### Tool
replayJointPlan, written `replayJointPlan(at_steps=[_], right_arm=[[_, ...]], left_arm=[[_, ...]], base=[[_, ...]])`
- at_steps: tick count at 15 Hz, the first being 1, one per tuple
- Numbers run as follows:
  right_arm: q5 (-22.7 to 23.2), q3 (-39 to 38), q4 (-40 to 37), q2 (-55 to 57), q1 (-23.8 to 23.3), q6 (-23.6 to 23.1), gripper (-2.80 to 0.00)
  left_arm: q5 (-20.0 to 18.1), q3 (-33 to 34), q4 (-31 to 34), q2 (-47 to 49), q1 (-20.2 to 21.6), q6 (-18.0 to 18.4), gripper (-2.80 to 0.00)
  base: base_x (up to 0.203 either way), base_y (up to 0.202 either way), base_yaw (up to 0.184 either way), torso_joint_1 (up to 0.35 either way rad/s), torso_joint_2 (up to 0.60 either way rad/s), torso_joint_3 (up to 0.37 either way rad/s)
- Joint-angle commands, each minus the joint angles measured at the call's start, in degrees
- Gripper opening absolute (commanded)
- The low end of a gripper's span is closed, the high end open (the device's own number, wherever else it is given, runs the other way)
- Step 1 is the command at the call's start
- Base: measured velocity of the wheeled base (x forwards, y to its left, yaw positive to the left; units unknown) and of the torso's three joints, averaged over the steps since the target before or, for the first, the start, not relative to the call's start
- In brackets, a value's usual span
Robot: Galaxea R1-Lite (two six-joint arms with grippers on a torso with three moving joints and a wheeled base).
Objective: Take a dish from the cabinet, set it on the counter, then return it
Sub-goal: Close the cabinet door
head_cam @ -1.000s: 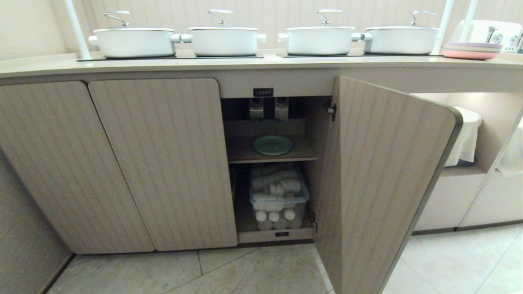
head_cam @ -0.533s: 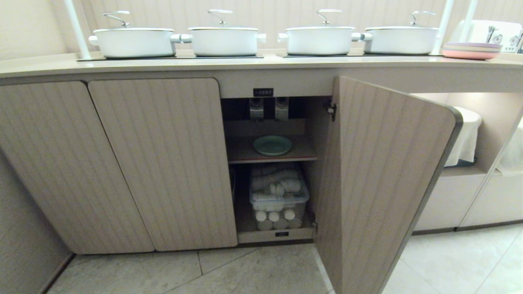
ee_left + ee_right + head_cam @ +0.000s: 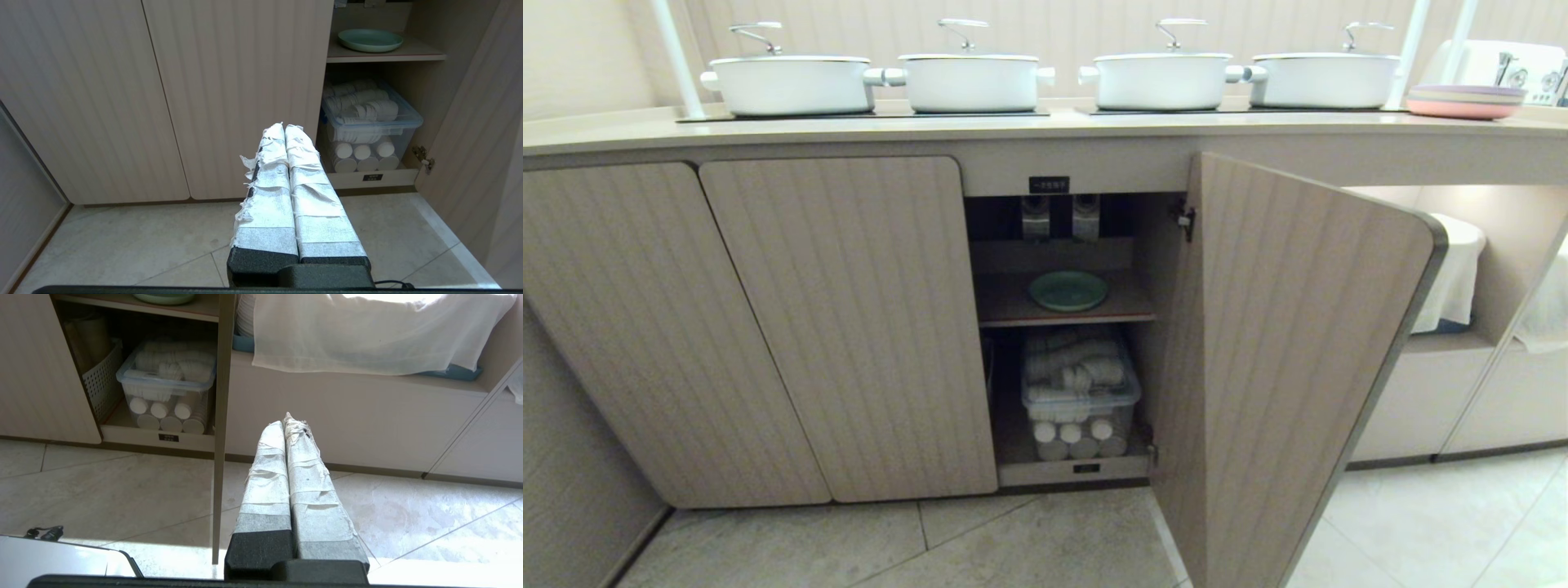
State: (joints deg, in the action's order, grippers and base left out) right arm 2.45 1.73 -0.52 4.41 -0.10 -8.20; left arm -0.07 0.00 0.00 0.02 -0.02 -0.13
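The mint-green dish (image 3: 1067,291) lies flat on the inner shelf of the cabinet (image 3: 1062,310), under the small black label (image 3: 1049,185); its ribbed door (image 3: 1282,359) stands swung open to the right. The dish (image 3: 370,40) shows in the left wrist view, and its edge (image 3: 164,298) in the right wrist view. The counter (image 3: 1013,126) runs above. Neither arm appears in the head view. My left gripper (image 3: 284,127) is shut and empty, low over the floor before the closed doors. My right gripper (image 3: 284,421) is shut and empty, to the right of the open door's edge (image 3: 220,428).
Several white lidded pots (image 3: 970,77) stand on the black hob panels. Pink and purple stacked plates (image 3: 1466,101) sit at the counter's right end. A clear bin of white cups (image 3: 1081,392) fills the space under the shelf. A white cloth (image 3: 367,330) covers things in the open bay on the right.
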Motion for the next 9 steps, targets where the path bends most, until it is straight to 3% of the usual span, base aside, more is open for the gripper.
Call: replayJointPlan(at_steps=[1, 9], right_arm=[[0.0, 1.2, 0.1, 3.7, -0.1, -0.1, -2.80], [-0.2, 8.3, 8.7, 21.6, -3.6, 0.3, -2.80]], left_arm=[[0.0, 0.0, 0.0, 0.0, 0.0, 0.0, -2.80], [0.0, 0.0, 0.0, 0.0, 0.0, 0.0, -2.80]], base=[[0.000, 0.000, 0.000, 0.000, 0.00, 0.000], [0.000, 0.000, 0.000, 0.000, 0.00, 0.000]])
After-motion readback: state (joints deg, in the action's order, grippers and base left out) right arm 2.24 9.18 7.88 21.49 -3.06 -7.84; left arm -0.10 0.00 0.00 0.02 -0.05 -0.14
